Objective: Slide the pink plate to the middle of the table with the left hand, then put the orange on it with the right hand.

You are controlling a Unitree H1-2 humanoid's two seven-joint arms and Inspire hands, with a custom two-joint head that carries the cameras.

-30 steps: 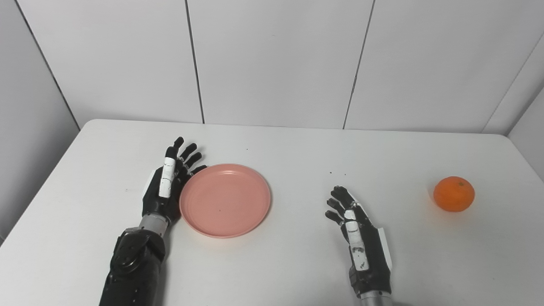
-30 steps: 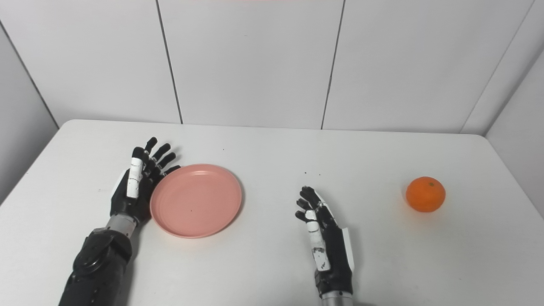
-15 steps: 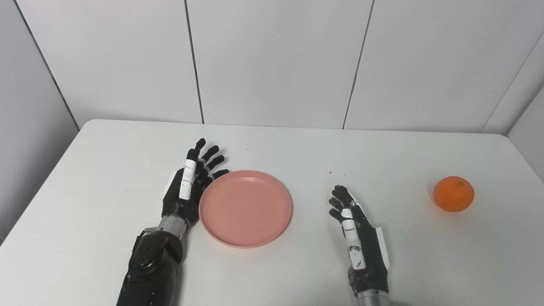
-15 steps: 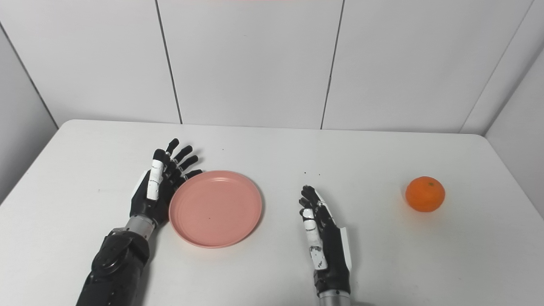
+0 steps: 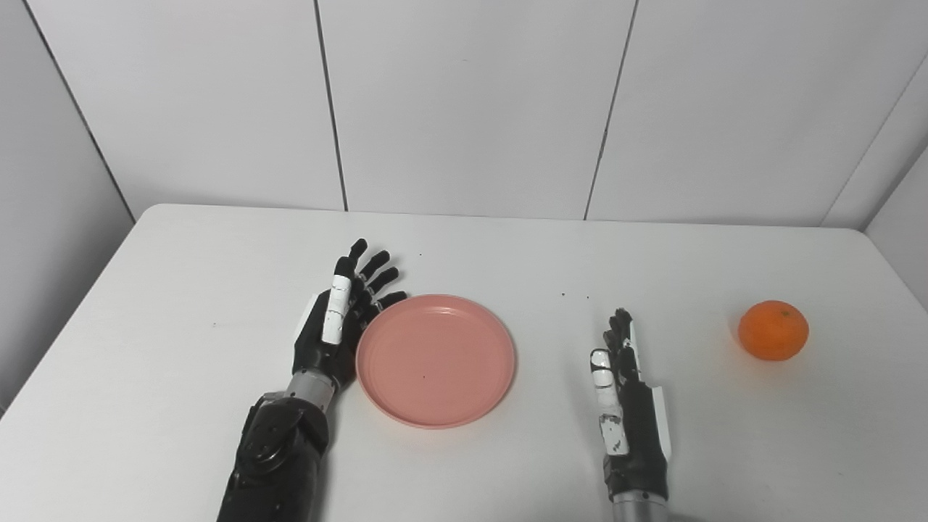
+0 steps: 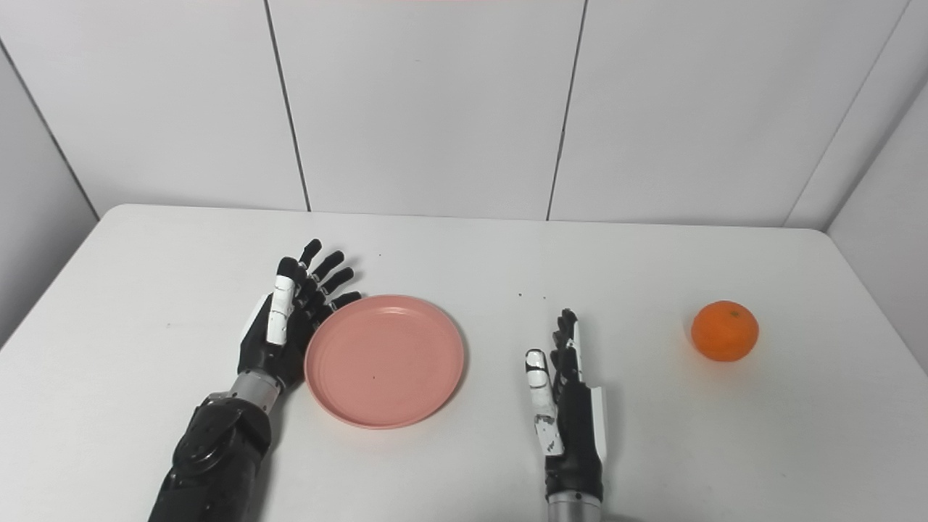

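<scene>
The pink plate (image 5: 435, 360) lies flat on the white table (image 5: 181, 290), a little left of centre. My left hand (image 5: 337, 326) stands on its edge against the plate's left rim, fingers spread, open and holding nothing. My right hand (image 5: 627, 406) is open too, fingers straight and pointing away from me, set apart to the right of the plate. The orange (image 5: 773, 330) sits alone near the table's right side, well to the right of my right hand.
White wall panels (image 5: 464, 109) close the table's far side. A few dark specks (image 5: 573, 296) lie on the table beyond my right hand. Bare tabletop lies between my right hand and the orange.
My left hand has pushed the pink plate rightward toward the table's middle. My right hand has turned from leaning left to pointing straight ahead. The orange has not moved.
</scene>
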